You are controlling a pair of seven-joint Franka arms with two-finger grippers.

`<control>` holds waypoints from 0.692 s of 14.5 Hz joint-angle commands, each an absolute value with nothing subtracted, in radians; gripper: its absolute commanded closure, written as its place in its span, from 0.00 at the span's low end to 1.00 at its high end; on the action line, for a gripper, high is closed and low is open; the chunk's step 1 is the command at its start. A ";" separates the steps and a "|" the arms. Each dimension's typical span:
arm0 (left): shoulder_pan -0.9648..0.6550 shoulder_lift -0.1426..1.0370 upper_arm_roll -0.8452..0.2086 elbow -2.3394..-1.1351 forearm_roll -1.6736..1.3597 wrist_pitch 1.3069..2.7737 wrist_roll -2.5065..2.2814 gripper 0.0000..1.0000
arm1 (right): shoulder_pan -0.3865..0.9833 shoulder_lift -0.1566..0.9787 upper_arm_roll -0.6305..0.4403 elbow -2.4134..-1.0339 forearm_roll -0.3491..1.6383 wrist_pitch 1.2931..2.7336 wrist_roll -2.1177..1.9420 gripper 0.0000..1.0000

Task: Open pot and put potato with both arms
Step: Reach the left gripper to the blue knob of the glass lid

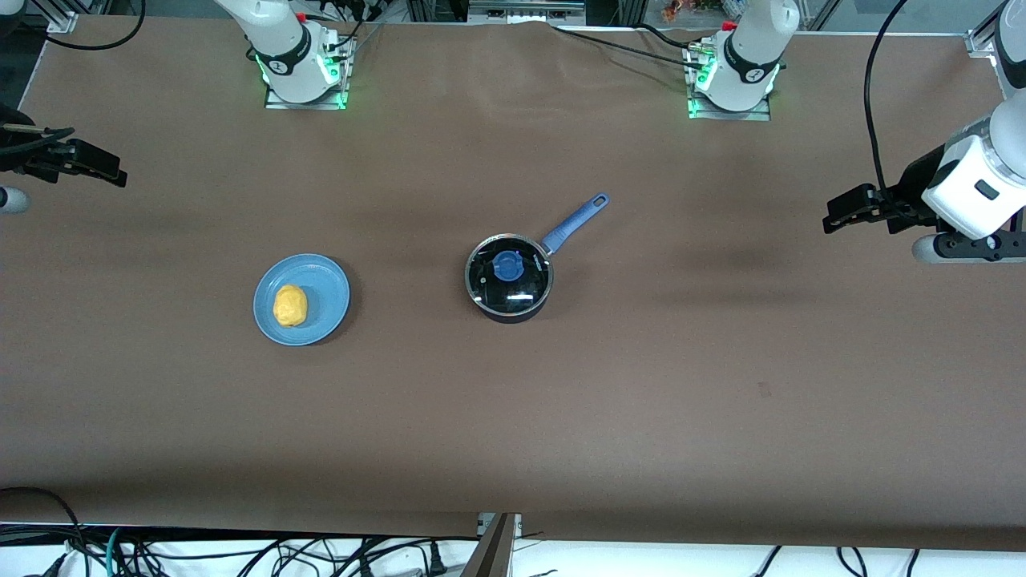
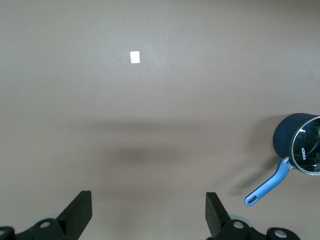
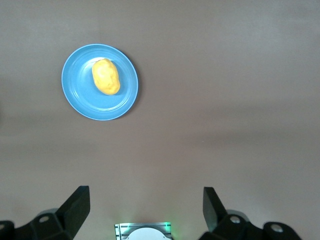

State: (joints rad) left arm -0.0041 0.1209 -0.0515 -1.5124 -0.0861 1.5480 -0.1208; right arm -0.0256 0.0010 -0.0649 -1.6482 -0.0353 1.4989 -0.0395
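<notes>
The front camera looks steeply down from high across the table (image 1: 641, 417). Both wrist cameras hang high, facing down (sharing the pot (image 2: 300, 142) and plate (image 3: 100, 82) with it).

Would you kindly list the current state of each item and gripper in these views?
pot: upright, closed by its lid.
glass lid: seated on the pot.
potato: lying on the blue plate.
left gripper: open, empty, over bare table.
right gripper: open, empty, over bare table.
</notes>
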 commanded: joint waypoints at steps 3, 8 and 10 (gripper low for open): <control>-0.003 0.115 -0.051 -1.503 -0.078 1.532 -0.103 0.00 | -0.034 -0.017 -0.080 -1.654 -0.043 1.483 -0.055 0.00; -0.044 0.156 -0.147 -1.506 -0.094 1.607 -0.269 0.00 | -0.034 -0.017 -0.078 -1.654 -0.048 1.489 -0.055 0.00; -0.086 0.211 -0.225 -1.514 -0.091 1.753 -0.481 0.00 | -0.034 -0.018 -0.078 -1.654 -0.046 1.491 -0.055 0.00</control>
